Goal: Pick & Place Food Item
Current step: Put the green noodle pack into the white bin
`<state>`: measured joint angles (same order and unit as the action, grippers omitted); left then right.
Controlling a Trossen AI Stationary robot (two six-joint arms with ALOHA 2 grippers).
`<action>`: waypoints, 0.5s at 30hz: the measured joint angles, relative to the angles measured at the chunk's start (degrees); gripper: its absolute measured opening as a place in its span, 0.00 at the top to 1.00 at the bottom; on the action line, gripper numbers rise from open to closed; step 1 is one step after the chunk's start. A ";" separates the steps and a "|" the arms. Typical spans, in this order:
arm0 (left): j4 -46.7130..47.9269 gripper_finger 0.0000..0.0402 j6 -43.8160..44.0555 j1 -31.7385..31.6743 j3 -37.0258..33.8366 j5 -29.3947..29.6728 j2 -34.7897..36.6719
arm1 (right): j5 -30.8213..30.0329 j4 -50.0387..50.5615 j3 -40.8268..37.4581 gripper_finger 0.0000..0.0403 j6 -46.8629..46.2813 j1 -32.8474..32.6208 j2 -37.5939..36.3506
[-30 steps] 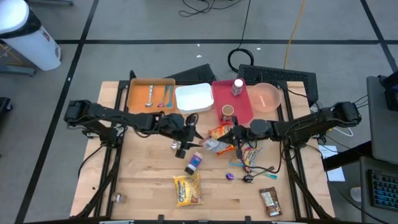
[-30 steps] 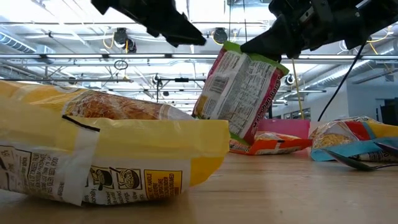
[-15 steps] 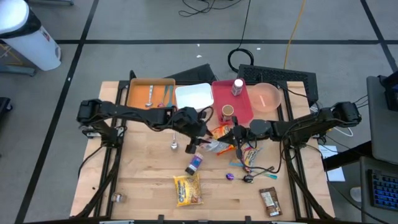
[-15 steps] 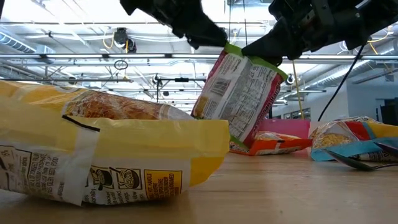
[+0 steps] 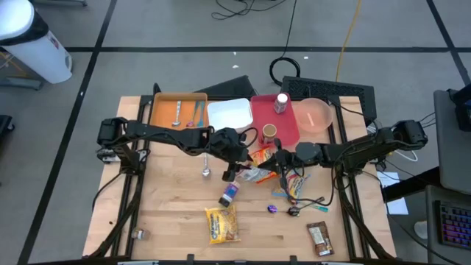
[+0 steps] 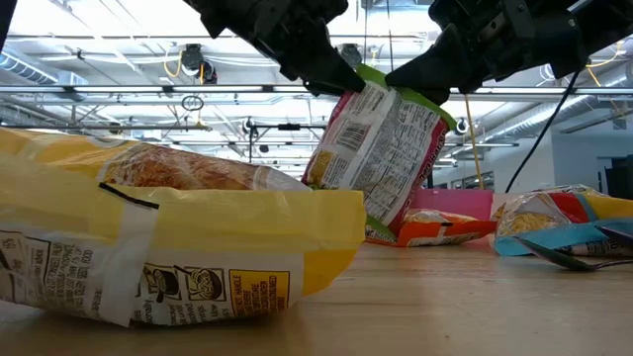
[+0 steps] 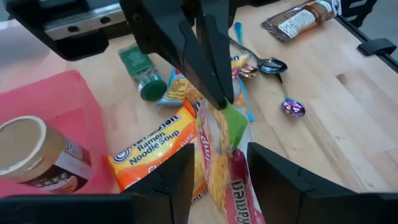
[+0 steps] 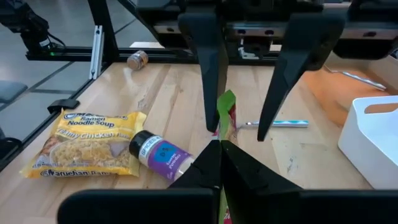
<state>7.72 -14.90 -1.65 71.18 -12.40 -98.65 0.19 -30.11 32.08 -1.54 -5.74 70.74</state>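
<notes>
A ramen packet (image 6: 381, 148) with a green top seam hangs tilted above the table's middle. My right gripper (image 6: 396, 77) is shut on it, reaching in from the table's right. My left gripper (image 7: 221, 151) comes from the left and is open. Its two fingers (image 8: 208, 68) stand on either side of the packet's top edge (image 7: 231, 121), beside the right gripper's fingers. I see no hold there. In the high view the packet (image 5: 254, 175) lies between the two grippers. My right gripper pinches the packet's green top seam (image 8: 227, 109) between its two shut fingers. The fingers come nearly level from the table's right. The packet hangs tilted below them, its lower end (image 6: 384, 222) down by an orange packet; whether it rests there I cannot tell.
An orange ramen packet (image 5: 263, 156) lies under the grippers. A spice bottle (image 5: 229, 193), a yellow noodle packet (image 5: 222, 223), a spoon (image 5: 206, 171) and a snack bar (image 5: 319, 239) lie nearer. At the back stand an orange tray (image 5: 163, 118), a white tub (image 5: 229, 115) and a red tray (image 5: 287, 129).
My left gripper has moved toward the table's right and a little down, up to the held packet. Its fingers now straddle the packet's top edge, with their gap unchanged. The packet has stayed in the right gripper's hold.
</notes>
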 joint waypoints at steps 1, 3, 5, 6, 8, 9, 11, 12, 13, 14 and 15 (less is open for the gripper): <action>-0.13 0.62 0.00 0.00 -0.01 0.00 0.01 | -0.02 0.04 0.00 1.00 0.00 0.00 0.00; -0.22 0.66 -0.04 0.00 0.00 0.00 0.02 | -0.05 0.12 0.00 1.00 0.07 0.00 0.00; -0.34 0.73 -0.02 0.00 -0.02 0.00 0.02 | -0.05 0.06 0.00 1.00 0.07 0.00 0.00; -0.60 0.76 -0.02 0.00 -0.02 0.00 0.02 | -0.05 0.09 0.00 1.00 0.07 0.00 0.00; -0.72 0.85 -0.40 0.00 -0.02 -0.04 0.02 | -0.07 0.04 0.00 1.00 0.07 0.00 0.00; -0.69 0.90 -0.91 0.00 -0.02 -0.04 0.02 | -0.07 0.02 0.00 1.00 0.07 0.00 0.00; -0.50 0.97 -2.03 0.00 -0.02 -0.05 0.02 | -0.08 0.00 0.00 1.00 0.07 0.00 0.00; -0.47 0.98 -2.52 0.00 -0.02 -0.08 0.02 | -0.07 0.00 0.00 1.00 0.07 0.00 0.00; -0.39 0.98 -3.02 0.01 -0.02 -0.09 0.02 | -0.09 -0.01 0.00 1.00 0.07 0.00 0.00; -0.31 0.98 -3.35 0.07 -0.02 -0.09 0.02 | -0.09 0.01 0.00 1.00 0.09 0.00 0.00; -0.18 0.99 -3.63 0.17 -0.02 -0.11 0.02 | -0.09 0.02 0.00 1.00 0.09 0.00 0.01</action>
<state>7.54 -18.53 -1.48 71.16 -12.51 -98.63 0.10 -30.09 32.08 -1.45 -5.74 70.75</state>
